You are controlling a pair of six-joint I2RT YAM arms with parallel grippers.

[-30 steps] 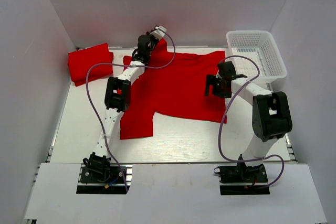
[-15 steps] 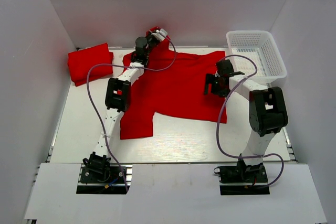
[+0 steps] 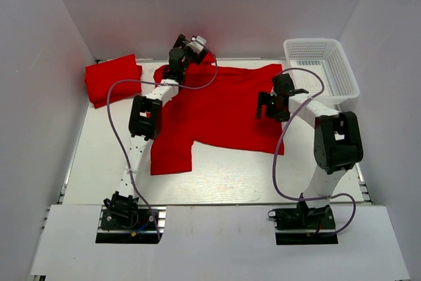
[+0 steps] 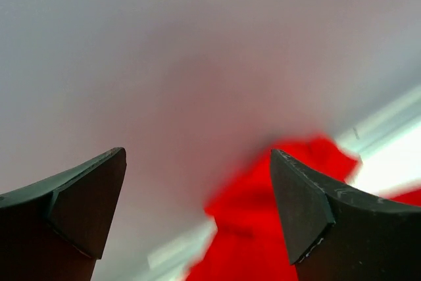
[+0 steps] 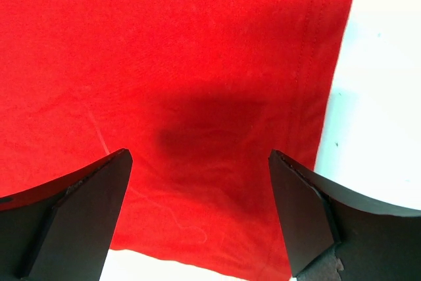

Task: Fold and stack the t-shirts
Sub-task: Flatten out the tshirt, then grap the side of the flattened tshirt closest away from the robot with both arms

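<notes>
One red t-shirt (image 3: 223,106) lies spread flat across the middle of the table, a sleeve trailing toward the front left. A second t-shirt (image 3: 113,79) sits folded at the back left. My left gripper (image 3: 191,45) hovers open at the back edge, above the spread shirt's far corner. In the left wrist view that gripper (image 4: 197,208) holds nothing, with red cloth (image 4: 276,228) below it and the wall behind. My right gripper (image 3: 270,111) is open just over the shirt's right part. In the right wrist view its fingers (image 5: 197,215) straddle flat red cloth (image 5: 197,64) near a hem.
A white mesh basket (image 3: 342,64) stands at the back right corner. White walls close in the table at the back and both sides. Bare white table (image 5: 381,97) shows right of the shirt's hem and along the front (image 3: 230,176).
My left gripper has opened and let go of the shirt cloth it held up at the back edge; the cloth has dropped. The right arm has barely moved.
</notes>
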